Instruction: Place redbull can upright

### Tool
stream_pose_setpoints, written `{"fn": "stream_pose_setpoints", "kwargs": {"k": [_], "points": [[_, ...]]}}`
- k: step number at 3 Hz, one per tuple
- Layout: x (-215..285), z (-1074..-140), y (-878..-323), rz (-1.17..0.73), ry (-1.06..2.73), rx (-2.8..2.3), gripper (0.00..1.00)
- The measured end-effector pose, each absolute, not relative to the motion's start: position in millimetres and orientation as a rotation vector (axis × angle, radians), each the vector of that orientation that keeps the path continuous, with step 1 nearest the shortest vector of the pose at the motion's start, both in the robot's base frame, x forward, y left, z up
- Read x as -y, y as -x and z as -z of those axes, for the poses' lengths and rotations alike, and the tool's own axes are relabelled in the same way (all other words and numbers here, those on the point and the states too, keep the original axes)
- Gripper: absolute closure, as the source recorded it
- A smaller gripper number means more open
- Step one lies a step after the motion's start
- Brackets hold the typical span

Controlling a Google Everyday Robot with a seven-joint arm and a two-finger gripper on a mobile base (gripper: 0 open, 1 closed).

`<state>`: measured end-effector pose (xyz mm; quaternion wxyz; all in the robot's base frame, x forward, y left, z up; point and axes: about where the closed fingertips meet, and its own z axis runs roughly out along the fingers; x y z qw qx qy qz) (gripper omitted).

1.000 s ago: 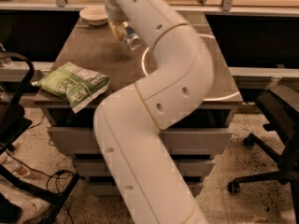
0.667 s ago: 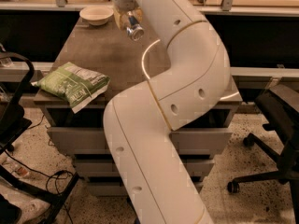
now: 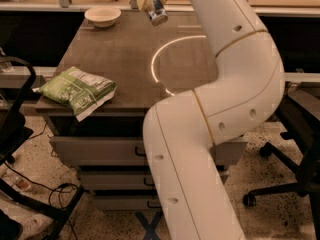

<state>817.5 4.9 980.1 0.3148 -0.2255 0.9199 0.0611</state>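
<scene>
The redbull can (image 3: 158,13), blue and silver, is held tilted in my gripper (image 3: 151,6) above the far middle of the grey table (image 3: 125,54). The gripper is shut on the can, with its silver end pointing down and toward me. The can is clear of the table surface. My white arm (image 3: 220,109) rises from the lower middle of the view and bends up to the gripper, hiding the right part of the table.
A white bowl (image 3: 102,15) stands at the table's far left. A green snack bag (image 3: 75,90) lies at the front left edge. A bright ring of light (image 3: 160,59) falls on the tabletop. Black chairs stand at the right (image 3: 290,174) and left (image 3: 15,134).
My gripper with the can has moved up and away toward the table's far edge, lifting the can higher. The arm has swung right. The bag and bowl have not moved.
</scene>
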Motion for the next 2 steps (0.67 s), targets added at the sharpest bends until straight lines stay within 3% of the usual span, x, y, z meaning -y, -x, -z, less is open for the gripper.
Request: {"fn": "stream_pose_setpoints", "kwargs": {"k": [2], "points": [[60.8, -873.9, -819.2, -0.444, 0.592, -2.375, 1.0]]}}
